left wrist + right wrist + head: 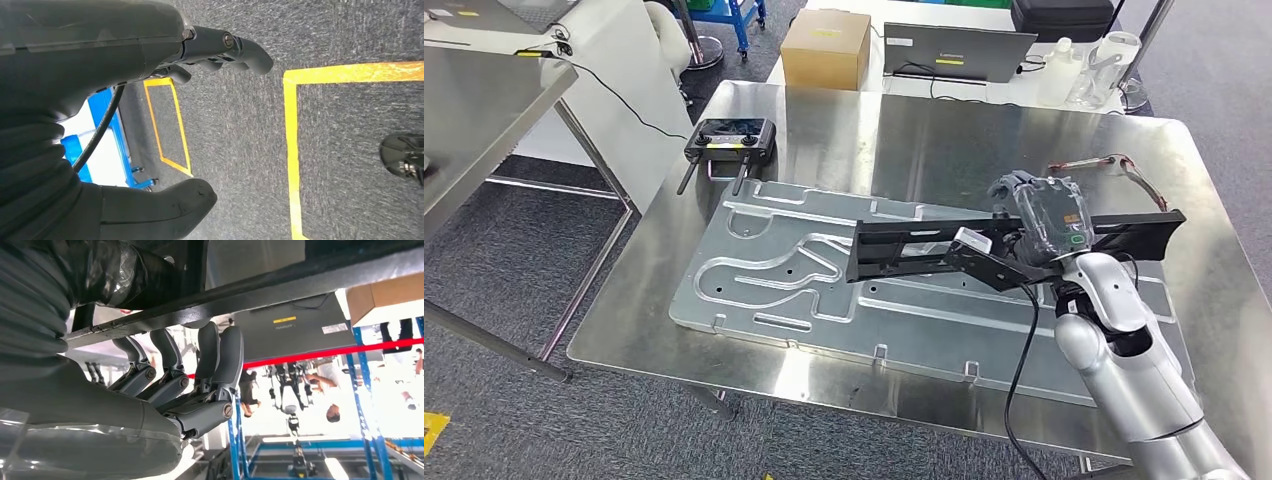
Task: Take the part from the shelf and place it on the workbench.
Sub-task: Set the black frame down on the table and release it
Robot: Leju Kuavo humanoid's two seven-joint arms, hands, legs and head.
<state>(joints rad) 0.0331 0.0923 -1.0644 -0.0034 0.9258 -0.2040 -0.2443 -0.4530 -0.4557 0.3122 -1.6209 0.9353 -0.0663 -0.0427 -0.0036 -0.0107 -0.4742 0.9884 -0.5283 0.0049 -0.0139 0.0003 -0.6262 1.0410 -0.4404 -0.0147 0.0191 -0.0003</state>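
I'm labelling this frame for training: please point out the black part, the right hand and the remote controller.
black part (904, 250): head view, on its long bar left of the hand.
right hand (1044, 215): head view, on its back.
remote controller (730, 139): head view, on its body.

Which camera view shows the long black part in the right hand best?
The head view: the whole black part shows, held by the right hand above the workbench. The right wrist view shows a close stretch of it. The left wrist view looks at the floor.
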